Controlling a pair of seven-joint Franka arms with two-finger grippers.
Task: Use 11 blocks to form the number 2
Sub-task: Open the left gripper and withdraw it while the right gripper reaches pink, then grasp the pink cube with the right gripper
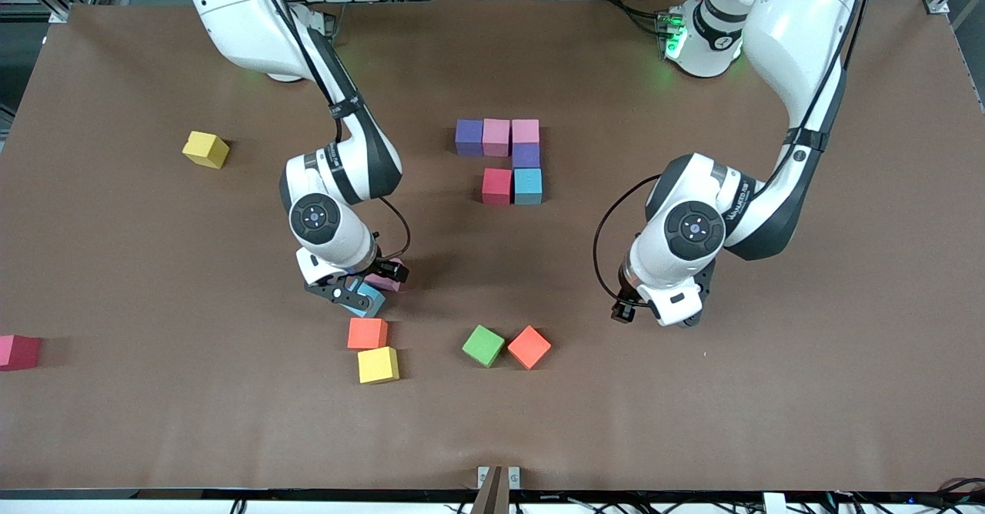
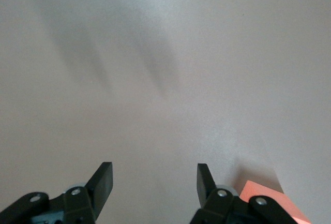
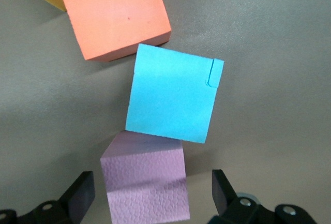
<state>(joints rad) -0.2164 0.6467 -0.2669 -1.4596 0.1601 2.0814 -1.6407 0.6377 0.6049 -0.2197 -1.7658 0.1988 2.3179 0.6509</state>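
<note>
Blocks [image 1: 502,161] for the number 2, six so far, sit mid-table (purple, pink, pink, then purple, then red and light blue). Nearer the front camera than that cluster, toward the right arm's end, the right gripper [image 1: 355,283] hangs wide apart over a pink cube [image 3: 145,182], which seems to touch a light-blue cube [image 3: 170,97]. The left gripper [image 2: 155,182], also spread, hovers beside an orange cube [image 1: 529,347] and the green cube [image 1: 483,345].
</note>
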